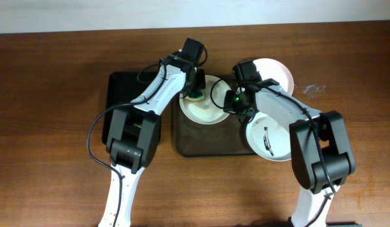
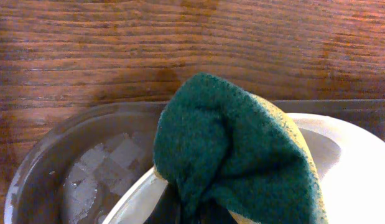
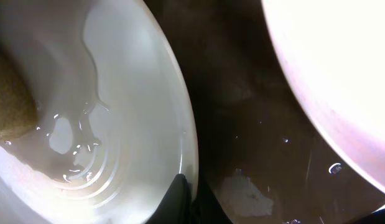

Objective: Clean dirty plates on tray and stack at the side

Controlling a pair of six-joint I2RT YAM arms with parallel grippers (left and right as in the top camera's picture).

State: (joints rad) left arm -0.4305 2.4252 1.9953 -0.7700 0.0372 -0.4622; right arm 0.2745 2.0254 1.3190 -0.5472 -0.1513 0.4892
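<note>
Your dark brown rectangular tray [image 1: 195, 140] holds a wet round white plate [image 1: 204, 112] at its left end — black-streaked white plate [image 1: 273, 142] at its right. Left gripper [image 1: 196, 93] clamps a green-yellow sponge [image 2: 236, 155] on the wet one; right gripper [image 1: 235, 104] pinches its rim.

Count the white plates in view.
3. The left plate sits at the tray's left end under the sponge; the far-right plate and the streaked near-right plate are at its right end. Others may be hidden.
</note>
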